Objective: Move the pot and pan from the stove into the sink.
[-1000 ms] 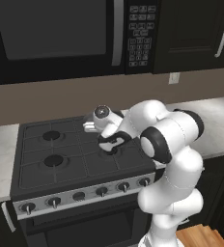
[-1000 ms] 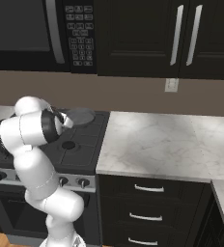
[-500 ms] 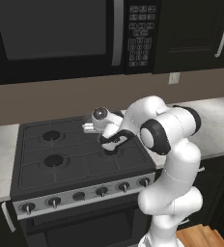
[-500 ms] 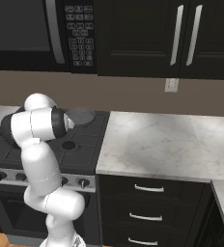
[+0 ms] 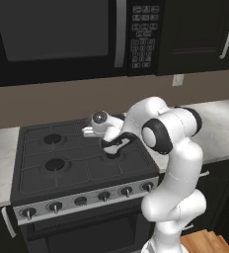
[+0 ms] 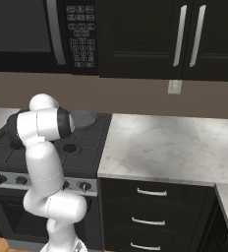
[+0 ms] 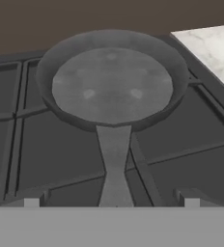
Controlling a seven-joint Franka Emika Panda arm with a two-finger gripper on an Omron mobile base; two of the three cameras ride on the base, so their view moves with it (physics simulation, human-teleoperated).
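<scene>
The pan, shallow, grey and empty, sits on a back burner of the stove with its thin handle pointing toward my hand. My gripper is open, its fingertips standing wide on either side of the handle's near end, not touching it. From the left base view the gripper hovers low over the right side of the stove. In the right base view the pan peeks out behind my arm's elbow. The pot and the sink are out of view.
A marble counter runs to the right of the stove, with dark drawers below. A microwave and dark cabinets hang overhead. Knobs line the stove's silver front strip.
My arm's elbow has swung up and to the right, covering more of the pan in the right base view. The hand has stayed low over the stove's right side, still open.
</scene>
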